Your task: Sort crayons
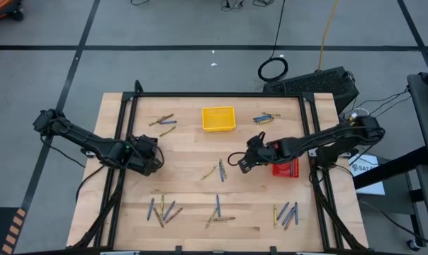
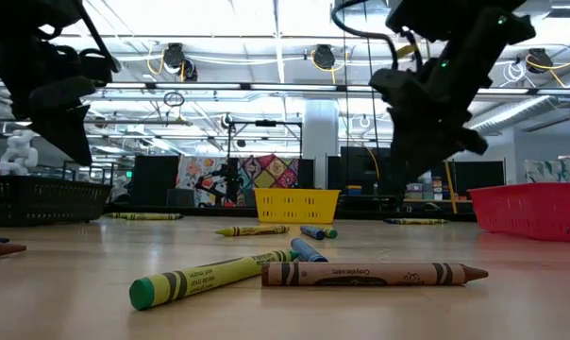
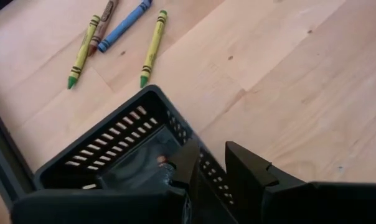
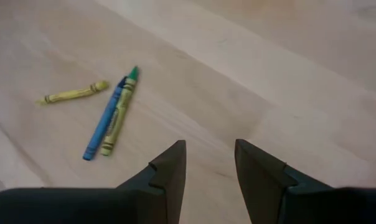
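Hangs the left gripper over the black tray at the left side of the counter, above the tray's wall rather than resting on it. Shows its fingers a narrow gap apart, with the perforated wall visible below the gap and nothing pinched between them. Cannot make out the small brownish thing lying inside that tray. Holds the right gripper above bare wood right of the counter's middle, just left of the red tray, with its fingers parted somewhat wider. Grips nothing there and touches nothing. Places the nearest crayons just ahead of that gripper: a yellow crayon lying alone, then a blue crayon and a green-tipped crayon side by side and touching. Finds the other crayons scattered over the counter in loose groups. Puts two green-tipped yellow crayons, a brown one and a blue one at the far left, and a blue and yellow cluster at the far right. Sets the yellow tray between those two groups. Spreads three more bunches along the near edge, at the near left, near the middle and at the near right. Brings a green-tipped yellow crayon closest in the low view.
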`<action>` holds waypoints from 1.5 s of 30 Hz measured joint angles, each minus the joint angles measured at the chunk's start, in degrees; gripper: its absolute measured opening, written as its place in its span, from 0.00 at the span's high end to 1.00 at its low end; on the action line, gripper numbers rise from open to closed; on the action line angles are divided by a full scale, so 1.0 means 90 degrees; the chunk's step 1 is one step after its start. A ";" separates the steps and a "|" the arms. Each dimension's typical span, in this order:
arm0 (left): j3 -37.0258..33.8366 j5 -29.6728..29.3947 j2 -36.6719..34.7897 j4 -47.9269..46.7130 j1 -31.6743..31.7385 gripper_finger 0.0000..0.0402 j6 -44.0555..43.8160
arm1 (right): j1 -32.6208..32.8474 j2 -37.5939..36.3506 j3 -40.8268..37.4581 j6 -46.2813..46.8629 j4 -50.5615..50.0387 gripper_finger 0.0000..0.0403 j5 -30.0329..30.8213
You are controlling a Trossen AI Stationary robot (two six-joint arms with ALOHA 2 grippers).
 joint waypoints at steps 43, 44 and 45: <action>0.0002 0.0005 -0.0002 0.0110 -0.0002 0.81 0.0194 | -0.0418 0.0450 0.0360 -0.3375 0.2507 0.69 -0.0237; 0.0002 0.0005 -0.0002 0.0110 0.0000 0.81 0.0190 | -0.0418 0.0450 0.0391 -0.3537 0.2510 0.69 -0.0231; 0.0002 0.0005 -0.0002 0.0110 -0.0002 0.81 0.0189 | -0.0420 0.0450 0.0417 -0.3731 0.2508 0.69 -0.0236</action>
